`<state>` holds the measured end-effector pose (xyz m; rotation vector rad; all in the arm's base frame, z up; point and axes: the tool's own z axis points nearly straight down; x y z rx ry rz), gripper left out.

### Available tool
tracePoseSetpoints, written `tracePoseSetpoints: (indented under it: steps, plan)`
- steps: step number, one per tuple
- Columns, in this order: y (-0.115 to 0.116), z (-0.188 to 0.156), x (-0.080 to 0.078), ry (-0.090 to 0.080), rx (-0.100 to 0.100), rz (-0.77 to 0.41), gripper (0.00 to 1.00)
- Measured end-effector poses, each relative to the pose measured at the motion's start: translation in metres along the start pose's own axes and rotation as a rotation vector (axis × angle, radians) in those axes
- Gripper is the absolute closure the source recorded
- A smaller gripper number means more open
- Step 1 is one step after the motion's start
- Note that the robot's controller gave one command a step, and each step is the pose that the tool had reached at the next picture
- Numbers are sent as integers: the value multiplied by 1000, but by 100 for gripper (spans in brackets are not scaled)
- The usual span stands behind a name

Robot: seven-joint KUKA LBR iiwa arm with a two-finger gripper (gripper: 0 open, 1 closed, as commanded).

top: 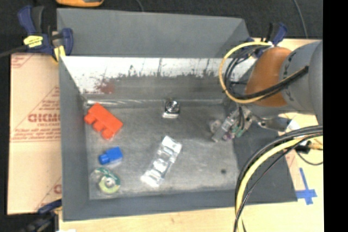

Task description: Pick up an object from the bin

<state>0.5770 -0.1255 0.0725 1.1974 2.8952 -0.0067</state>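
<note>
My gripper hangs low at the right side of the bin, just above the floor, with no loose thing under it. The nearest thing is a small shiny metal clip to its left, near the back wall. A clear plastic blister pack lies tilted on the floor in the middle of the bin, left of and below the gripper.
At the left of the bin lie an orange toy block, a small blue piece and a green and white round thing in the front left corner. The arm with its orange cover and cables comes in over the right rim.
</note>
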Motion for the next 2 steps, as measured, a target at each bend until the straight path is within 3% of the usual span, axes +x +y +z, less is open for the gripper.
tracePoseSetpoints:
  steps: [2]
  plan:
    - [1, -129, -7, -1, -6, -15, 100]
